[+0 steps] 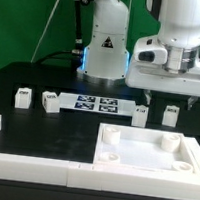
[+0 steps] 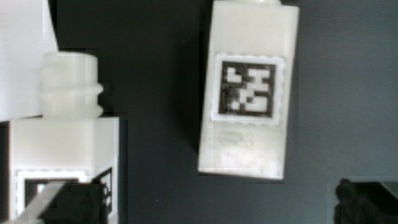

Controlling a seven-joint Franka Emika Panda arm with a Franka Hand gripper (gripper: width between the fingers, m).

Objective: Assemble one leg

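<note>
On the black table (image 1: 45,127), from the exterior view's left: a small white stubby plastic leg (image 1: 23,98), a second leg (image 1: 50,102), the thin flat white marker board (image 1: 96,103), then a third leg (image 1: 140,115) and a fourth leg (image 1: 171,116) near the large flat white square piece (image 1: 147,154). The two-finger gripper (image 1: 171,96) hangs above these last two, its fingers spread wide and gripping nothing.

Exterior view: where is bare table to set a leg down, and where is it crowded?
Free: the black table patch bordered by the white fence, marker board and tabletop piece. Crowded: around the two legs under the gripper.
</note>
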